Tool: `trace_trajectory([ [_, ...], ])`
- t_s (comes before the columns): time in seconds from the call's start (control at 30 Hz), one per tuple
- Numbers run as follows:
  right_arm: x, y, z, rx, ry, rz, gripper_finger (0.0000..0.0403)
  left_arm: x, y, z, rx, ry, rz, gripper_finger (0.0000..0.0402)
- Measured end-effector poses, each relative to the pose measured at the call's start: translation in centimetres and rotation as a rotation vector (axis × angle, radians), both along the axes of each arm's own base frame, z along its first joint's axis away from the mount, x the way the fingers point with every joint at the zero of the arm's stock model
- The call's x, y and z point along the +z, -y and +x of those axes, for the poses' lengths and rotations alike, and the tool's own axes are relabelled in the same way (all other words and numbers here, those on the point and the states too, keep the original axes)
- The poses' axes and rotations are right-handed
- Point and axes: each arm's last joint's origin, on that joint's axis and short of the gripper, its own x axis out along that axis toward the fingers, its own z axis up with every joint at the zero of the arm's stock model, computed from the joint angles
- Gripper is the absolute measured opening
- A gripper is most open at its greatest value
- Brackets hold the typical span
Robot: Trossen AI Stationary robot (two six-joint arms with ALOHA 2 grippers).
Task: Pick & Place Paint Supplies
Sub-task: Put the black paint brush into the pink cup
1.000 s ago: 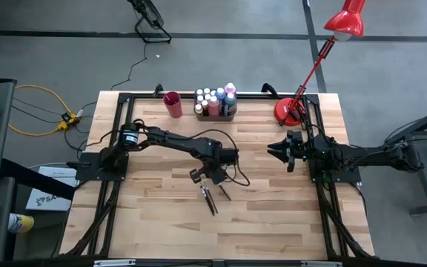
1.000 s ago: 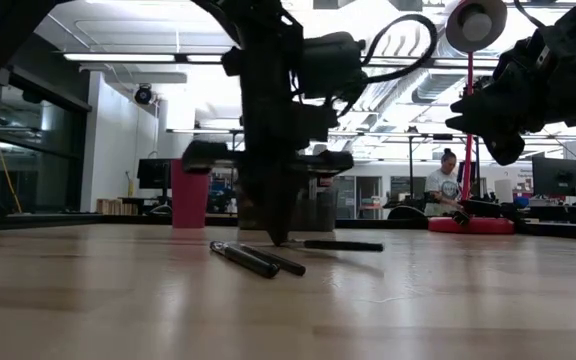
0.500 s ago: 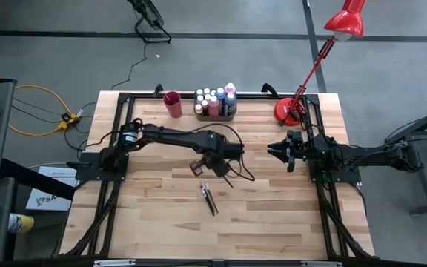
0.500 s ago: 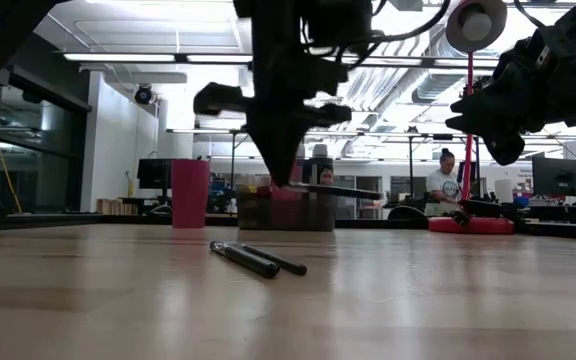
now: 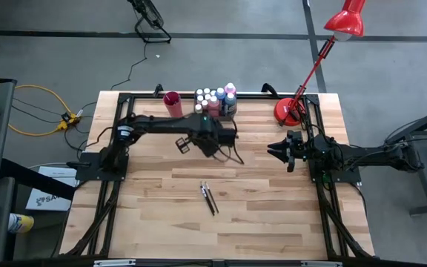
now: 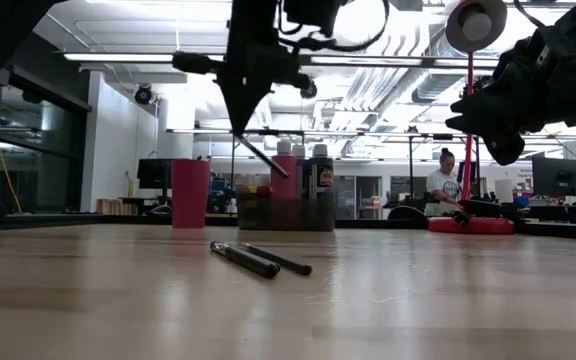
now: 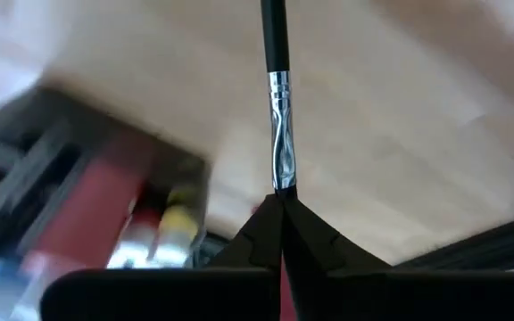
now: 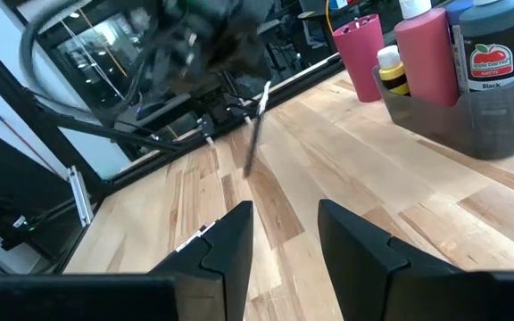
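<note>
The left gripper [image 7: 281,203], fingers pinching 1 brush [image 7: 277,89], hangs above the worktop [image 5: 273,208] near the tray [image 5: 215,111]. 2 brushes [image 5: 210,198] lie mid-worktop. The right gripper [image 5: 279,150] waits, fingers spread.

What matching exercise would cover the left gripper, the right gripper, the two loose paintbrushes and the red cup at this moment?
Column one:
1. left gripper
2. right gripper
3. two loose paintbrushes
4. red cup

Column two:
A. stands at the table's far edge, beside the grey tray of paint bottles
B. lie side by side on the bare wood mid-table
C. shut on a paintbrush, raised above the table
D. open and holding nothing, at the table's right side

Pairs: 1-C, 2-D, 3-B, 4-A
</note>
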Motion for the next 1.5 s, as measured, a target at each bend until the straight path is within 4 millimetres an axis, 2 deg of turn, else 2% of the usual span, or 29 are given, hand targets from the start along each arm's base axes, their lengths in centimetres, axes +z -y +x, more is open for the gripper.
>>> trace_trajectory([
  [0.13, 0.0, 0.0, 0.0, 0.0, 0.001, 0.0, 0.0122, 1.0, -2.0, -0.9, 0.035, 0.011, 0.064, 0.0],
  [0.47, 0.0, 0.0, 0.0, 0.0, 0.0, 0.0, 0.0122, 6.2, -8.2, -5.3, 0.145, 0.056, 0.339, 0.0],
  [0.7, 0.0, 0.0, 0.0, 0.0, 0.0, 0.0, 0.0122, 9.6, -10.6, -8.9, 0.166, 0.019, 0.493, 0.0],
  [0.83, 0.0, 0.0, 0.0, 0.0, -0.001, 0.0, 0.0122, 10.8, -11.7, -10.6, 0.169, -0.03, 0.551, 0.0],
  [1.07, 0.0, 0.0, 0.0, 0.0, 0.0, 0.0, 0.0122, 10.4, -14.1, -11.9, 0.211, -0.119, 0.566, 0.0],
  [1.3, 0.0, 0.0, 0.0, 0.0, 0.0, 0.0, 0.0122, 7.0, -15.8, -12.9, 0.24, -0.256, 0.516, 0.0],
  [1.5, 0.0, 0.0, 0.0, 0.0, 0.0, 0.0, 0.0122, 3.8, -16.2, -13.5, 0.215, -0.396, 0.479, 0.0],
])
